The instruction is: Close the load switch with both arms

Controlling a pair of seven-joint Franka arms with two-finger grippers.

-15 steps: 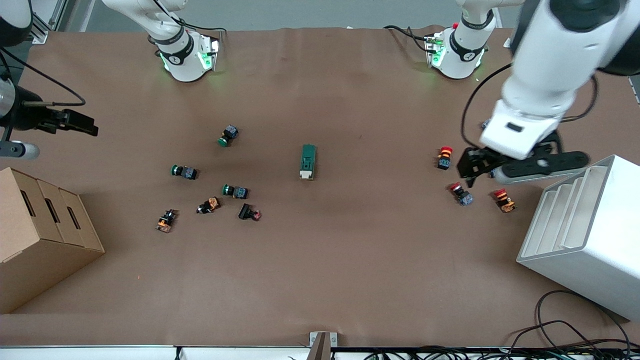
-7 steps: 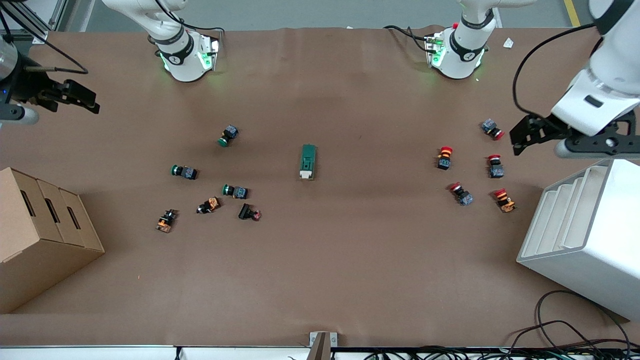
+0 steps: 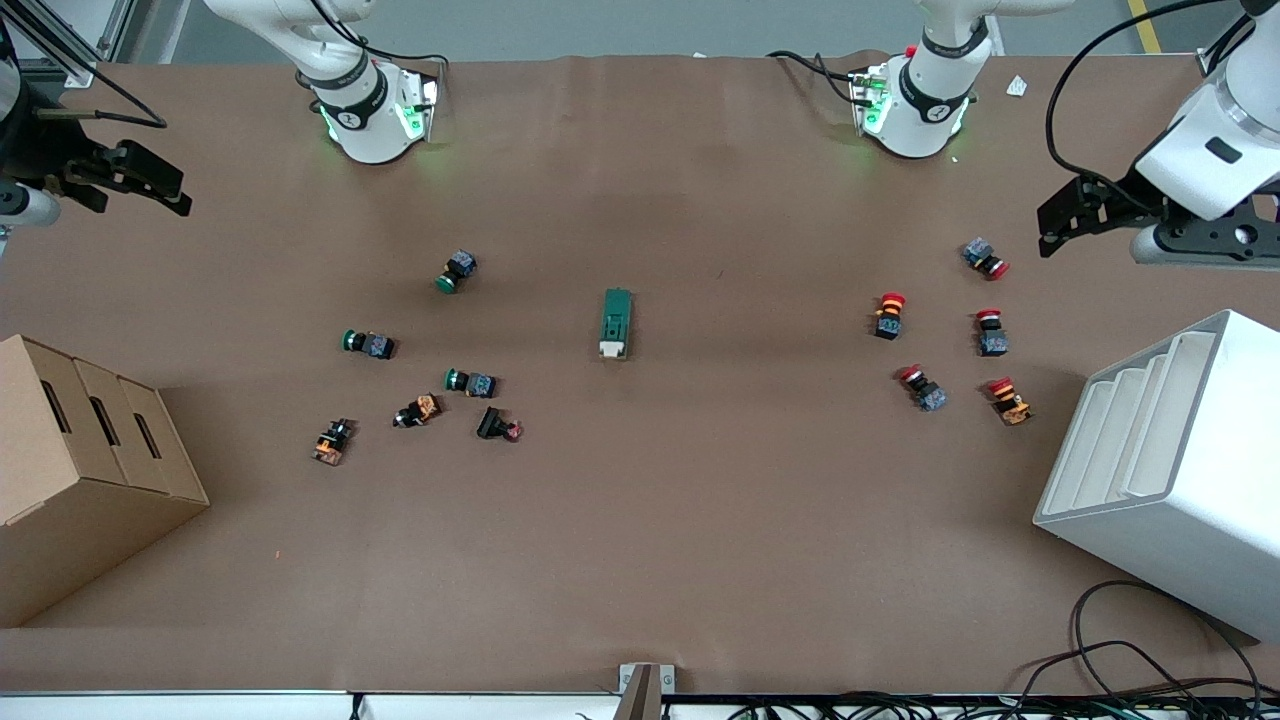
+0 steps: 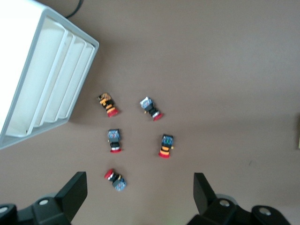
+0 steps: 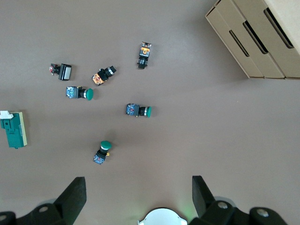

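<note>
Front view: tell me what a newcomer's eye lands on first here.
The dark green load switch lies alone mid-table, its cream lever end nearer the camera. Green-capped push-buttons cluster toward the right arm's end and red-capped push-buttons toward the left arm's end. The left pincer hangs open near the white rack; the right pincer hangs open above the table near the cardboard box.

Dark green load switch [image 3: 616, 323] flat at mid-table, its white lever end toward the front camera
</note>
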